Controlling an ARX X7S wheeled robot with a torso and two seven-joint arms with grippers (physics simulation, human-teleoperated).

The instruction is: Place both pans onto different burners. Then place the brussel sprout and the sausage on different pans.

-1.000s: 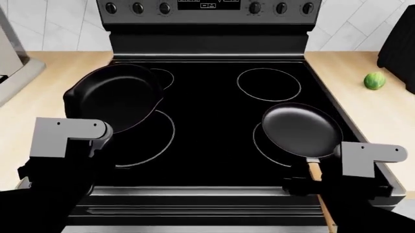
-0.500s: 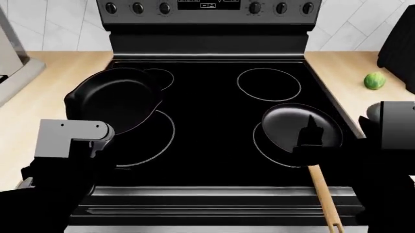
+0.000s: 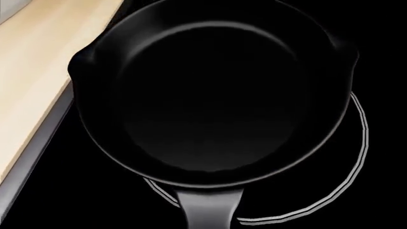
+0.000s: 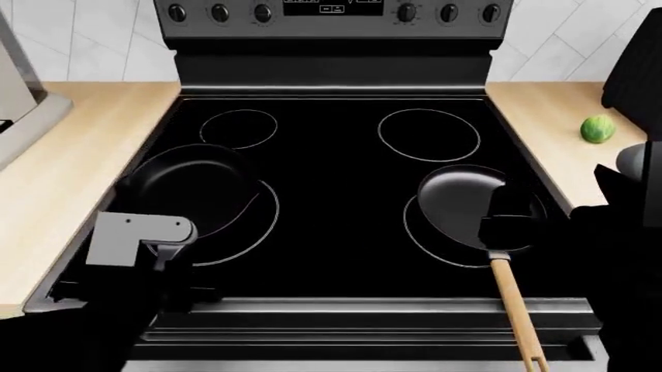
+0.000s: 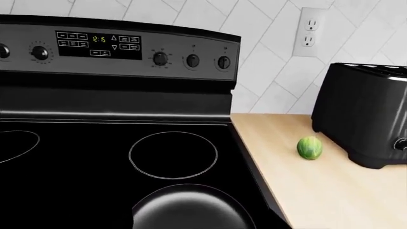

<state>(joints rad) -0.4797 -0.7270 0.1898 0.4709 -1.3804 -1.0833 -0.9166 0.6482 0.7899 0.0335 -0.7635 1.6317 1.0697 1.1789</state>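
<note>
With the cast-iron pan (image 4: 189,192) on the near-left burner (image 4: 253,232), its handle held in the left tool (image 4: 155,260), centre it before letting go; the wooden-handled pan (image 4: 470,205) sits near-right.

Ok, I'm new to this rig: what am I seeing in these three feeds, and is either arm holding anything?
The wide picture comes from the robot's head, looking down on a black glass stovetop. The other two come from cameras near each gripper.

The deep all-black cast-iron pan lies over the front-left burner ring; the left wrist camera looks straight down into it. The left arm grips its handle.

The shallower black pan with the light wooden handle lies on the front-right burner. The right arm rises at the edge, its gripper unclear.

The right wrist camera faces the stove's control panel, a small green brussel sprout on the wooden counter, and a black toaster. No sausage is visible.
</note>
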